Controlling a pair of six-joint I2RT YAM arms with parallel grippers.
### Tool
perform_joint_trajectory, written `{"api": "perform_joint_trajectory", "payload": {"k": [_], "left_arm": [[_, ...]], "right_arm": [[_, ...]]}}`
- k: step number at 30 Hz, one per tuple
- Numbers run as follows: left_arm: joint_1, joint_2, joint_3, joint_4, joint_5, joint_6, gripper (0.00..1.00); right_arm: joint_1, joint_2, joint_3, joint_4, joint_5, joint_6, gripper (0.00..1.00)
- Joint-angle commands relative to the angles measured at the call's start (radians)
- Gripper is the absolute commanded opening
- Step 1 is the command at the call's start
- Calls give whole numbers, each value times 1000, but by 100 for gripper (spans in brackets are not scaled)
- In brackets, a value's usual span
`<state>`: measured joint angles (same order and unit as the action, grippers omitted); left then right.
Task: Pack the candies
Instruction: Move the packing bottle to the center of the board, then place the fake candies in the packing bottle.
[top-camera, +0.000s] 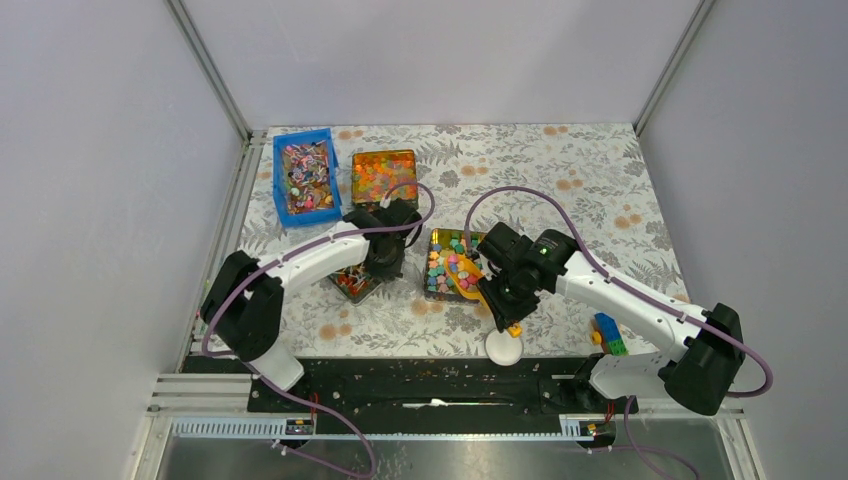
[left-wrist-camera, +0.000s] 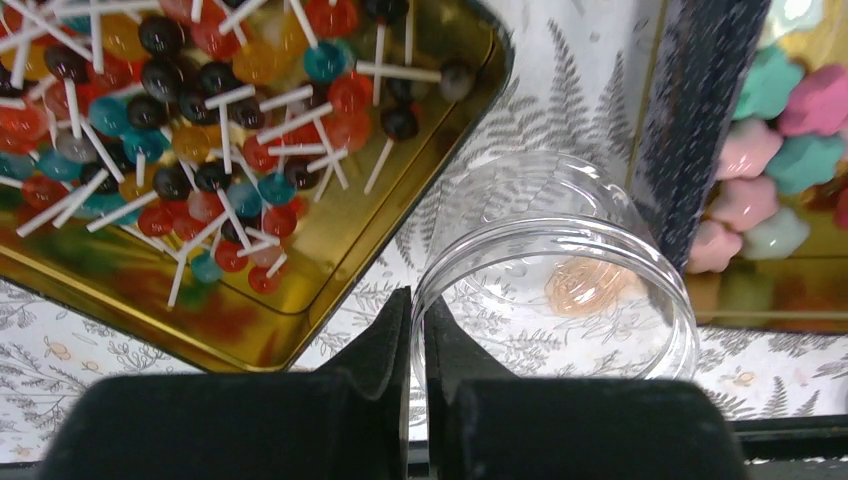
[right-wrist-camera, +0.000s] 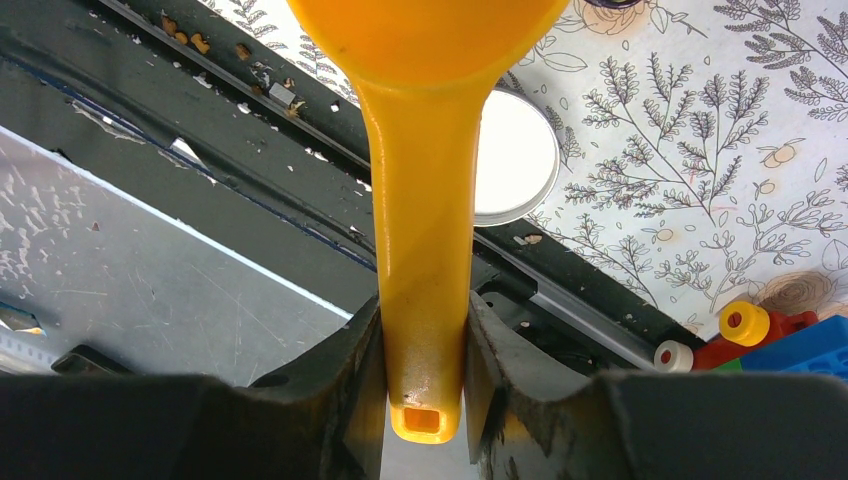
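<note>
Pastel pink, green, blue and yellow: we list the candies (top-camera: 449, 262), small star-shaped pieces heaped in a gold tin (left-wrist-camera: 770, 300) at mid tabletop (top-camera: 600, 170). Yellow scoop (right-wrist-camera: 425, 250), its bowl over that tin and its handle clamped in the right tool (right-wrist-camera: 425, 345). Clear jar (left-wrist-camera: 600, 250) just beside the tin, its rim pinched by the left tool (left-wrist-camera: 418, 320). Tabletop pale with grey ferns; we note plain grey walls (top-camera: 100, 150) around.

Three tins (left-wrist-camera: 255, 325), one blue bin (top-camera: 279, 180), one jar (left-wrist-camera: 560, 225), one lid (right-wrist-camera: 515, 155), one scoop (right-wrist-camera: 425, 230)
</note>
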<state>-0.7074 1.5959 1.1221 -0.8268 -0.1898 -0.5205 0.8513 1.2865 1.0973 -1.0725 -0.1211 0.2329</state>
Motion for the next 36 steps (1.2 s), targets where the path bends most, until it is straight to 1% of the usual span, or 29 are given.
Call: {"api": "perform_joint_trajectory", "payload": {"k": [1,3,5,6,8,10,11,17,21,24,29,31,32,34,35,36], "left_arm": [[11,56,101,0,-39,24,0],[15,81,126,1,-33,24,4],[21,95,142,7,-17,22,11],[24,97,147,10,-15,19,17],[31,94,150,16,-4,9,33],[42,79,141,24,8,3,45],[48,70,130,29,17,2,49],[98,-48,51,85,87,16,61],[151,-152,-14,134,157,23,63],[194,-232,-57,160,185,24,68],[303,-361,-114,178,269,15,79],[353,-404,-137,184,307,10,85],[378,-425,-146,188,323,8,87],[430,-467,-165,196,353,-4,96],[455,-490,-175,204,371,-8,99],[481,-510,-185,216,389,-11,99]], "right_arm": [[11,-20,30,-7,15,10,0],[11,-24,26,-7,17,13,0],[11,-26,23,-7,17,16,0],[11,-28,23,-7,17,16,0],[11,-30,22,-6,17,18,0],[11,-26,23,-6,17,16,0],[11,-25,25,-7,17,15,0],[10,-4,46,-6,14,1,0],[11,21,68,-7,10,-19,0],[11,45,89,-6,1,-41,0],[10,105,145,-19,-15,-89,0],[11,128,168,-19,-26,-103,0],[11,141,179,-20,-33,-112,0],[11,167,203,-24,-44,-126,0],[11,179,214,-25,-47,-133,0],[11,193,226,-26,-52,-138,0]]}}
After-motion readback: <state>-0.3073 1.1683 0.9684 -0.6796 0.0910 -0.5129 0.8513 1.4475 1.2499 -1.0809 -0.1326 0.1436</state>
